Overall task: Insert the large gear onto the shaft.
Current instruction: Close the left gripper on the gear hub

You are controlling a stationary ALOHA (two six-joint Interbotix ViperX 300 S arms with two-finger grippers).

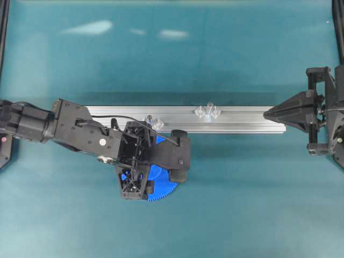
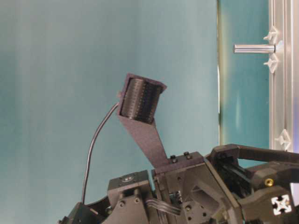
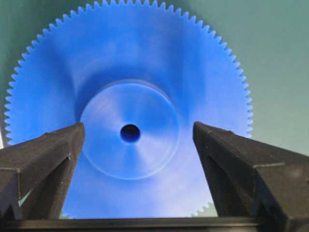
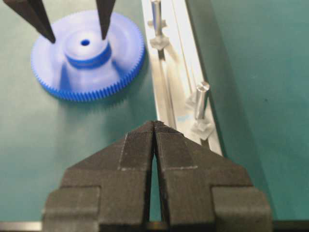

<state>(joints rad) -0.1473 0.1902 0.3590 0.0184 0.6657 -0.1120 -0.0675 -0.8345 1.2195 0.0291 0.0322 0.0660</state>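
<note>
The large gear (image 4: 88, 55) is lying flat on the teal table (image 1: 242, 204) just beside the rail (image 1: 242, 119). The left gripper (image 3: 137, 140) is straddling its hub, jaws spread, touching nothing. Both shafts (image 4: 201, 100) are standing bare. The right gripper (image 4: 155, 126) is sitting closed and empty.

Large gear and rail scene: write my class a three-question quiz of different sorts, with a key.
1. True or false: the large gear already sits on a shaft.
2. Which pincer is shut: A left, B right?
3. Fill in: the left pincer's fingers stand either side of the gear's ____.

Key: 1 false, it lies on the table beside the rail; 2 B; 3 hub.
</note>
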